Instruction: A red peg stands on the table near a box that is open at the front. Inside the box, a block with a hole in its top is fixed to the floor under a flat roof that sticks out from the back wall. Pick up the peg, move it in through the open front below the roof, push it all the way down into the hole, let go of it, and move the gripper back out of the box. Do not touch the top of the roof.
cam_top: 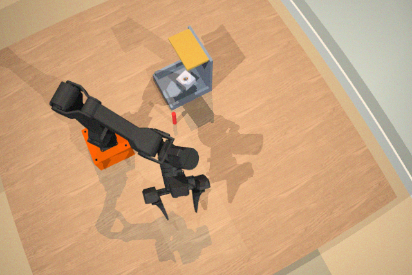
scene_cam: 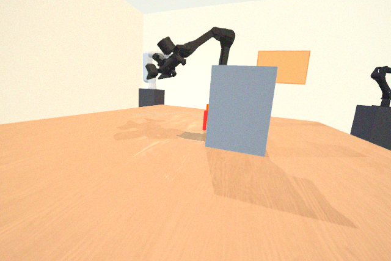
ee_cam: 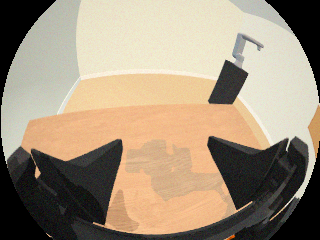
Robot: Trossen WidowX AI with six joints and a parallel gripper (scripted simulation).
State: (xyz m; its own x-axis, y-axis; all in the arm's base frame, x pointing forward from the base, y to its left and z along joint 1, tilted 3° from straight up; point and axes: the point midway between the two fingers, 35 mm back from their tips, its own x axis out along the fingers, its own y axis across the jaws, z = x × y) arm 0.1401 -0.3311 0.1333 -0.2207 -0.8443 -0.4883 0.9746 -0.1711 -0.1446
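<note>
The red peg stands upright on the table, just outside the box by its side wall. The grey-blue box shows its back wall in the exterior view. Inside it, the white block with a round hole in its top sits on the floor; the hole looks empty. The yellow roof sticks out from the back wall. My gripper is open with nothing between its fingers. It hangs in the air well away from the peg and box, on the far side of the peg from the box.
The arm's orange base stands on the wooden table. Shadows of the arm and box fall across the table. Other robot arms on dark pedestals stand beyond the table in the background.
</note>
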